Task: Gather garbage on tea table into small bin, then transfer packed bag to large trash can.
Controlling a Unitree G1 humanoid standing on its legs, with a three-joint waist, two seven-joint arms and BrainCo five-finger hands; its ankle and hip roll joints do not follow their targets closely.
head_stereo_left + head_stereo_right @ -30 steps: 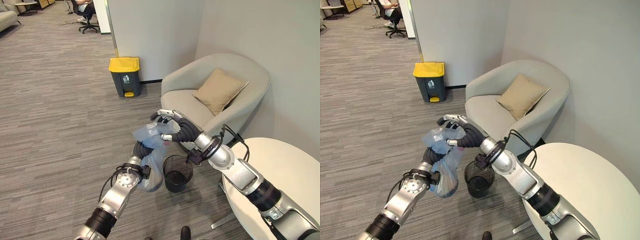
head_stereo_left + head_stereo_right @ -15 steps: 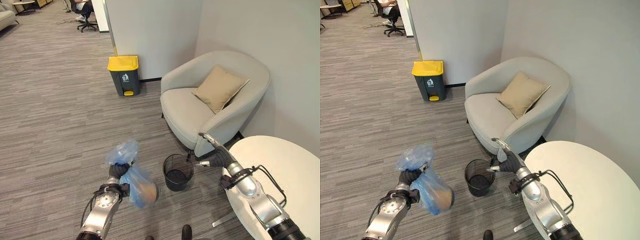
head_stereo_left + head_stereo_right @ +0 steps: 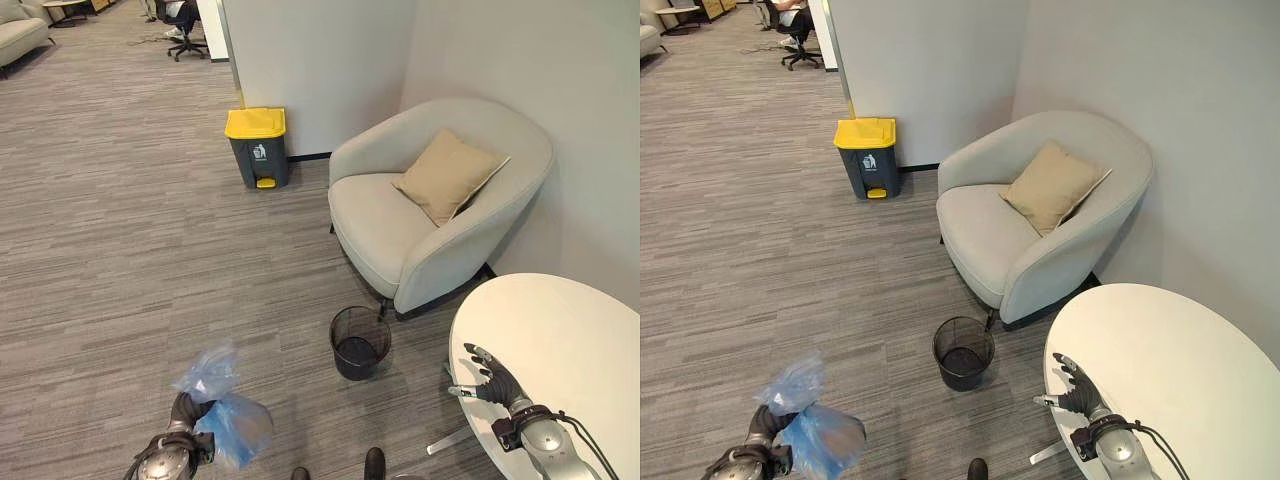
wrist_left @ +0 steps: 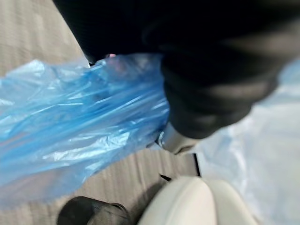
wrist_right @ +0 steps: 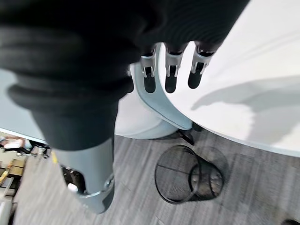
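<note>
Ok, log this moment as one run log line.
left hand shut on blue bag | right hand open over tea table | small bin bagless

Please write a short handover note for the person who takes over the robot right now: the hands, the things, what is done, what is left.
Left hand: shut on the neck of the blue bag, held low over the carpet.
Right hand: open, holding nothing, over the edge of the white table.
Small mesh bin: on the floor by the armchair, bag already out.
Left: carry the bag to the yellow-lidded trash can by the wall and drop it in.

Blue bag (image 3: pixel 232 428), black mesh bin (image 3: pixel 359 343) (yellow-lidded can (image 3: pixel 259 147)).
</note>
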